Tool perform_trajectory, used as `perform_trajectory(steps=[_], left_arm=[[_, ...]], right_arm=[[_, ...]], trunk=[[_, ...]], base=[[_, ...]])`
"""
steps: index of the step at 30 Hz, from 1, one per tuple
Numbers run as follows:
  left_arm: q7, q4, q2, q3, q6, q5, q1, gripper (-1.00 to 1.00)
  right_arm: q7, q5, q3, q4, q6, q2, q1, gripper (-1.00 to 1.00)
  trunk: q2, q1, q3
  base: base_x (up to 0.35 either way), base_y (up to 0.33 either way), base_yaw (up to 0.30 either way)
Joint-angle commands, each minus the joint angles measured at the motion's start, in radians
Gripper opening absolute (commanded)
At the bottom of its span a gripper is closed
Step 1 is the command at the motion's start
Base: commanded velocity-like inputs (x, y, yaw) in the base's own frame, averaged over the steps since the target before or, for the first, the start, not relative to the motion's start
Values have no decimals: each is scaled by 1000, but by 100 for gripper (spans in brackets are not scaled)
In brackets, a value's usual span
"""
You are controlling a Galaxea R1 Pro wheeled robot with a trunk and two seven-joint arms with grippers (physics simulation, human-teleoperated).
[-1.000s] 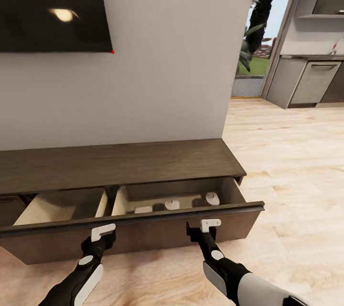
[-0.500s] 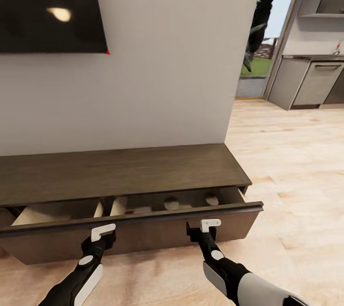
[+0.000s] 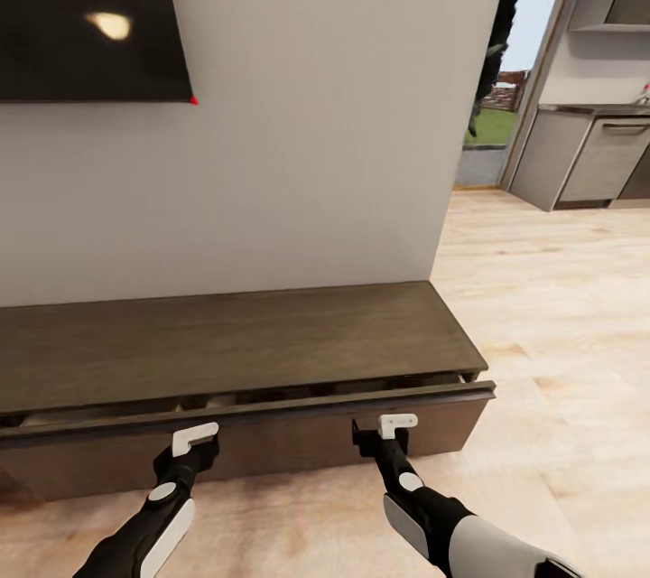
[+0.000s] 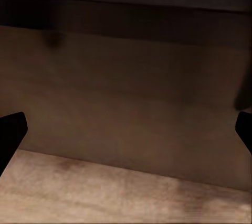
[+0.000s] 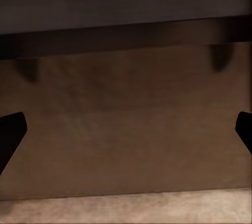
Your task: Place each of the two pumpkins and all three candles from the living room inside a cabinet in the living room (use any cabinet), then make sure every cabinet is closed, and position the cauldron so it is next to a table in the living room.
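Note:
The long dark-brown cabinet [image 3: 226, 339] runs along the wall below me. Its wide drawer front [image 3: 271, 438] stands out by only a narrow gap. My left gripper [image 3: 195, 444] and right gripper [image 3: 386, 433] are both right at that front, side by side. Each wrist view has the brown drawer front [image 4: 131, 93] [image 5: 131, 129] close ahead, with the left gripper [image 4: 126, 129] and right gripper [image 5: 126, 129] open and their dark fingertips spread wide, holding nothing. The candles are hidden inside the drawer. Pumpkins, cauldron and table are out of view.
A black TV screen [image 3: 81, 9] hangs on the white wall above the cabinet. Light wood floor [image 3: 560, 307] opens to the right, leading to grey kitchen cupboards [image 3: 587, 158] and a doorway with a plant [image 3: 495, 63].
The drawer has slid from wide open to almost shut, hiding the candles and the pale inside. The view has advanced toward the cabinet, with both grippers staying at the drawer front.

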Motion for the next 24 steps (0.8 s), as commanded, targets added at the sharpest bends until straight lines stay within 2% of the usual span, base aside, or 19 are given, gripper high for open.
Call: perform_trajectory(steps=[1, 9, 16, 19, 24], left_arm=[[7, -1, 2, -9, -3, 8, -1, 100], [7, -1, 2, -9, -5, 8, -1, 100], [7, -1, 3, -9, -6, 8, -1, 100], [7, -1, 3, -9, -6, 8, -1, 100], [7, -1, 3, -9, -6, 8, -1, 100]], right_arm=[[-6, -6, 9, 0, -4, 0, -1, 100], [-6, -6, 9, 0, -4, 0, -1, 100], [-6, -5, 9, 0, -4, 0, -1, 100], [-6, -5, 9, 0, -4, 0, -1, 100], [-6, -5, 9, 0, -4, 0, -1, 100]], trunk=[[0, 0, -1], [0, 0, -1], [0, 0, -1], [0, 0, -1], [0, 0, -1]], base=[[190, 0, 0], [181, 0, 0], [24, 0, 0], [-93, 0, 0], [-297, 0, 0]])
